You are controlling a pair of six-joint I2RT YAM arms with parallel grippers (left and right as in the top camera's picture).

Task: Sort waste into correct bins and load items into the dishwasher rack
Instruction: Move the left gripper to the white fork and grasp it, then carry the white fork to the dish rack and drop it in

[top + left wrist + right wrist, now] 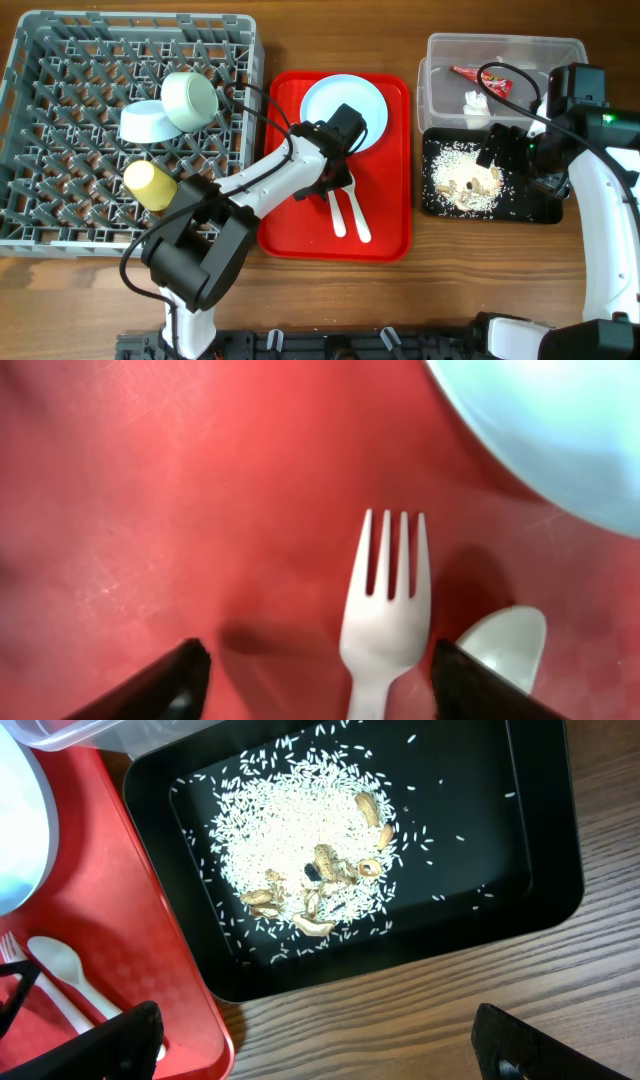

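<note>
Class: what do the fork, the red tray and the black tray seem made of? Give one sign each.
Fork: likely white plastic, thin moulded tines, slight sheen. Red tray: probably plastic, fine scratches and soft glare. Black tray: seemingly thin smooth plastic, rounded moulded rim.

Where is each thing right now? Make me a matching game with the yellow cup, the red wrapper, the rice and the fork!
Things:
1. yellow cup
2. red wrapper
3. rice
4. fork

Places:
A. in the black tray
B. on the red tray
C. in the grey rack
D. in the clear tub

Pairs: 1-C, 2-D, 3-A, 4-B
</note>
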